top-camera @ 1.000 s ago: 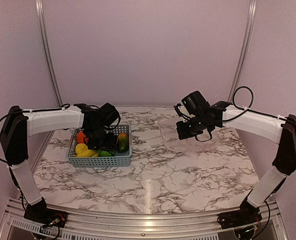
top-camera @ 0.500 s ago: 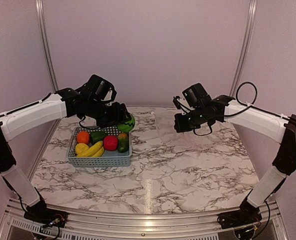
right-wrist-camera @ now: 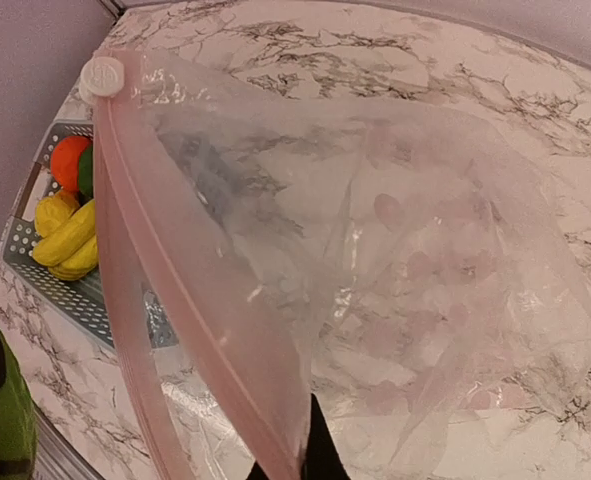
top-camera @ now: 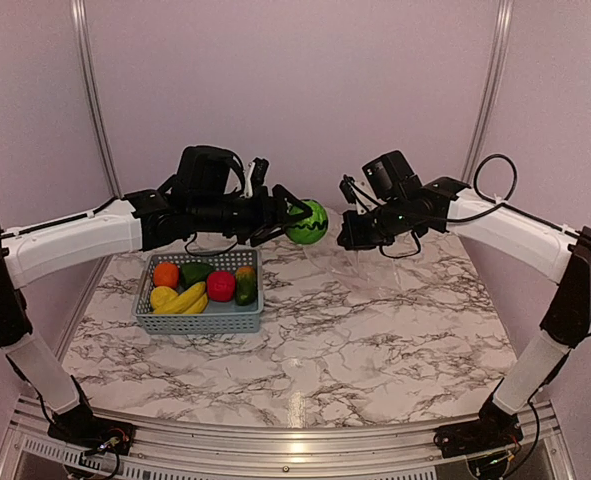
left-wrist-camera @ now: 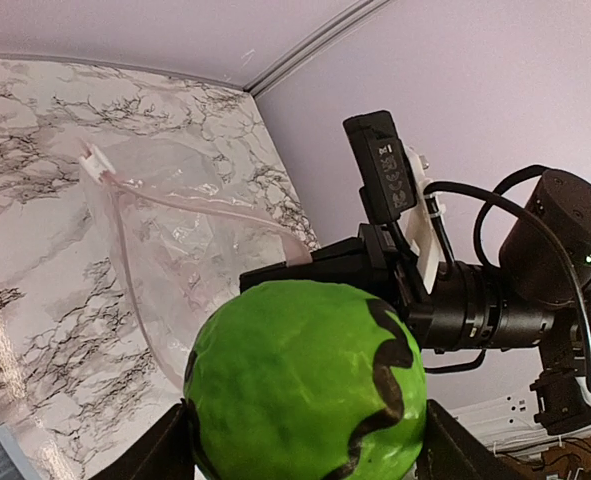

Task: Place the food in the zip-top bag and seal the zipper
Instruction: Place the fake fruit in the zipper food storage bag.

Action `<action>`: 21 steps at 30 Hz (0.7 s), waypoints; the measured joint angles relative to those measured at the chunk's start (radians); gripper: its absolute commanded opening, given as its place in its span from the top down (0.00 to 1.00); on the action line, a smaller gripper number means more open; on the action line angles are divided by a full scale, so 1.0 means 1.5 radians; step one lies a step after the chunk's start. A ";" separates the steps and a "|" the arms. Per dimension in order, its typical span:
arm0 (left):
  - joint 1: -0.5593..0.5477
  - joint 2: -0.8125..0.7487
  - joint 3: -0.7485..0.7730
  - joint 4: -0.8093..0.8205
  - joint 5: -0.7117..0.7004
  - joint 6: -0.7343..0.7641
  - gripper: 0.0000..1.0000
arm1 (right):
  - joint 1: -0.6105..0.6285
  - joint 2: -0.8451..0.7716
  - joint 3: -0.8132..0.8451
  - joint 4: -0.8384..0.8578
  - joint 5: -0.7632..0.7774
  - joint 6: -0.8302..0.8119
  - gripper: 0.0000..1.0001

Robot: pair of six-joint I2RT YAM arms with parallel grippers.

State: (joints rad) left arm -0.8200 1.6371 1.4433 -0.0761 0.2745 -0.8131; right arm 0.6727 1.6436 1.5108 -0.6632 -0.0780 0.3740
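The green melon was up in the air, above and beyond the far right corner of the basket. It was clamped in the left gripper, whose jaws were spread wide around it (it's a fat round thing). To me it looked like hard, smooth, light plastic. It's not fragile, but a ball like that can squirt out, so squeezing across its widest part seemed right.

Just right of the melon, so further from the basket again, hung the zip-top bag. The right gripper was pinched tight on the zipper, which ran away from the fingers in one long pink line. The film was thin, crinkly and floppy, with nothing inside that I could see. I couldn't tell if its bottom touched the table. I'd say that strip is the only stiff bit worth grabbing, since the clear part would just slide and bunch. Held by one lip, the mouth gaped wide, though the melon might catch on the edge.

Sitting in the basket were the orange, banana, apple, pepper and mango.
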 measured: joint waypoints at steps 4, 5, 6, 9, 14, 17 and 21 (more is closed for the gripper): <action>-0.006 0.031 0.024 0.013 0.003 -0.013 0.49 | 0.001 0.001 0.000 -0.004 -0.007 0.008 1.00; -0.006 0.040 0.029 0.014 0.003 -0.016 0.50 | 0.001 0.001 0.000 -0.005 -0.008 0.011 1.00; -0.006 0.048 0.032 0.015 0.003 -0.019 0.51 | 0.001 0.001 0.000 -0.005 -0.010 0.014 1.00; -0.006 0.080 0.043 0.016 0.001 -0.025 0.53 | 0.001 0.000 0.001 -0.007 -0.012 0.020 1.00; -0.006 0.138 0.076 -0.005 -0.011 -0.040 0.54 | 0.001 -0.007 0.002 -0.012 -0.012 0.031 1.00; -0.008 0.163 0.104 -0.029 -0.031 -0.046 0.53 | 0.001 -0.017 0.002 -0.018 -0.006 0.037 1.00; -0.009 0.188 0.153 -0.077 -0.064 -0.056 0.36 | 0.004 -0.035 0.002 -0.017 -0.006 0.048 1.00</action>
State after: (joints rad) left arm -0.8337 1.9190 1.6726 -0.1909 0.1780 -0.8974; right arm 0.6781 1.5906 1.5135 -0.6891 -0.0875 0.4454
